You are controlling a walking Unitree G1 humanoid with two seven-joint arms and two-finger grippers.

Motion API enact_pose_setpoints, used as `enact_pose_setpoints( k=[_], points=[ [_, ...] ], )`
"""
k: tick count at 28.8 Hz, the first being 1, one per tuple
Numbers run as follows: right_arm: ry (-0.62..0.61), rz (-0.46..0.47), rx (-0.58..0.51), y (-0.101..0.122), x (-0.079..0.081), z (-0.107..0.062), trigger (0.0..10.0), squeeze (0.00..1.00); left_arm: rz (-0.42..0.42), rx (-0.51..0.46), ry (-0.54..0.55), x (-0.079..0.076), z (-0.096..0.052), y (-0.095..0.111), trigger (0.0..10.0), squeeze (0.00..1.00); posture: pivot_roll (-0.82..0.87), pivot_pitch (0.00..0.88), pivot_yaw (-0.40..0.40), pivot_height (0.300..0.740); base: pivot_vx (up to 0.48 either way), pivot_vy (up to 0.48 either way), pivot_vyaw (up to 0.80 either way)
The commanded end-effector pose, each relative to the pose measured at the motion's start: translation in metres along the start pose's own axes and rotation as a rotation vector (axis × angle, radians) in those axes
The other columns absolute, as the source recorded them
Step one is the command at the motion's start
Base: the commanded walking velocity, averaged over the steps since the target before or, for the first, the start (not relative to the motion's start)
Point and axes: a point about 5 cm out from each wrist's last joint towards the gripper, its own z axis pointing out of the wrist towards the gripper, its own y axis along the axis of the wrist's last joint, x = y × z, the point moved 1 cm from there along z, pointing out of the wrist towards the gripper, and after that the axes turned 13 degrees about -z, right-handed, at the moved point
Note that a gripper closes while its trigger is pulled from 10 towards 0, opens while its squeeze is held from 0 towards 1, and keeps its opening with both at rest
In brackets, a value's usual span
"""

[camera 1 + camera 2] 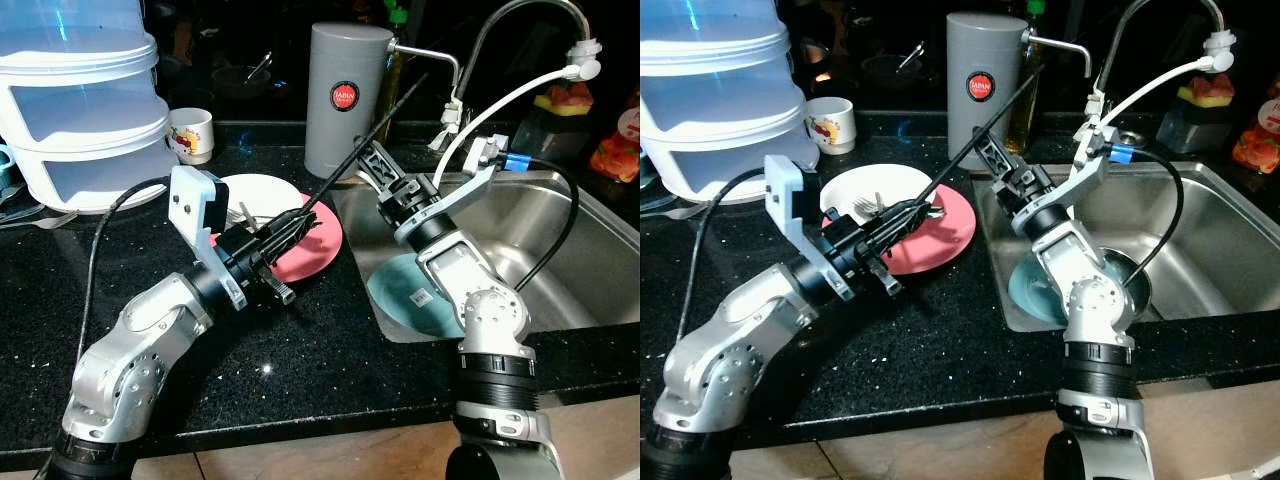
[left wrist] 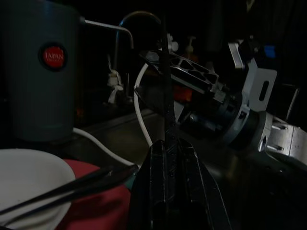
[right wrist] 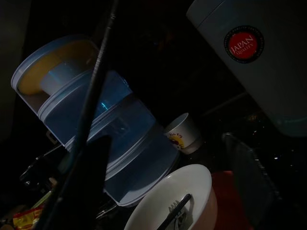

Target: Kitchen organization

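Left fingers (image 1: 290, 225) pinching black rod (image 1: 375, 125), upslanted

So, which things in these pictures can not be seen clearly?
- Teal plate in the sink: partly covered by the right arm, eye views.
- Items on the white plate: left tool covers part, too small to name.
- Right tool: whether it grips the thin black rod is unclear.

Plates: pink (image 1: 315, 250), white (image 1: 262, 190), teal (image 1: 405, 295); mug (image 1: 190, 134); canister (image 1: 345, 95).
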Motion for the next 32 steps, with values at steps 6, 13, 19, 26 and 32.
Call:
enact_pose_setpoints(
  k=[6,13,19,26,32],
  points=[
    [-0.009,-0.004,-0.028,0.006,0.004,0.001,8.8,0.00,0.007,0.015,0.058,0.006,0.001,-0.002,0.0,0.00,-0.01,0.021,-0.025,0.740,0.000,0.000,0.00],
    [-0.031,0.012,-0.050,0.010,0.002,0.002,10.0,0.00,0.030,-0.084,0.148,0.018,0.001,0.011,0.0,0.00,-0.01,0.019,-0.024,0.740,0.000,0.000,0.00],
    [-0.034,0.039,-0.077,0.015,0.003,0.003,10.0,0.00,0.022,-0.074,0.134,0.016,0.002,0.010,0.0,0.00,-0.01,0.030,-0.025,0.740,0.000,0.000,0.00],
    [0.005,0.049,-0.071,0.015,0.009,0.004,10.0,0.00,-0.005,0.000,0.078,0.007,0.005,-0.004,0.0,0.00,-0.01,0.033,-0.025,0.740,0.000,0.000,0.00],
    [0.060,0.039,-0.048,0.012,0.017,0.003,10.0,0.00,-0.019,0.058,0.041,0.002,0.006,-0.014,0.0,0.00,-0.01,0.036,-0.022,0.740,0.000,0.000,0.00]
  ],
)
